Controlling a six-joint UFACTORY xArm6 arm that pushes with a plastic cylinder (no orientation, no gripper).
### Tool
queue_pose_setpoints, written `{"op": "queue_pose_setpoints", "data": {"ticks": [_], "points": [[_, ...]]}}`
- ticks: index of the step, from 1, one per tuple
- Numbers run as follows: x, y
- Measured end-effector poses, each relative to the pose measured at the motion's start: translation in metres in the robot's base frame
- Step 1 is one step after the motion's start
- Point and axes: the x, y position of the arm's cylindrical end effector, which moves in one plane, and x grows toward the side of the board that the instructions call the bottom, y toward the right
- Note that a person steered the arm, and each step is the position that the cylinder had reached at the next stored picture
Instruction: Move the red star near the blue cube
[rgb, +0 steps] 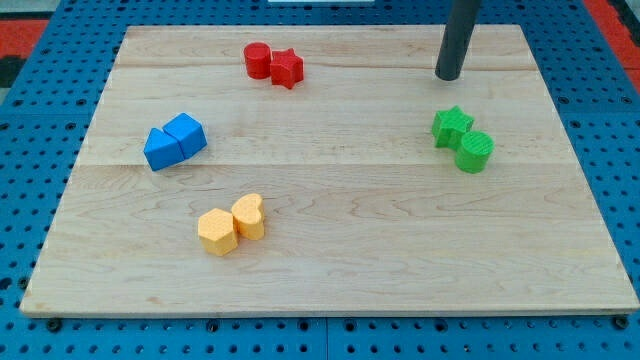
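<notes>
Near the view's top right, my tip (448, 76) is standing bare, touching nothing, just beyond the green star (452, 126). Its upper rod is running out of frame, well apart from the red star (287, 68).

Pale wooden board (330, 260) on a blue perforated table top (40, 100), evenly lit.

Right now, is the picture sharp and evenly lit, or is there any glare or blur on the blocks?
Camera view: sharp and evenly lit, no glare on the board; the red star and blue cube have crisp edges and only soft, short shadows. My tip is in focus, the rod cut off by the view's top.
</notes>
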Motion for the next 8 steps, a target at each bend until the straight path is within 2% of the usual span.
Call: {"op": "queue_pose_setpoints", "data": {"ticks": [3, 8], "points": [[-0.011, -0.032], [-0.049, -0.138]]}}
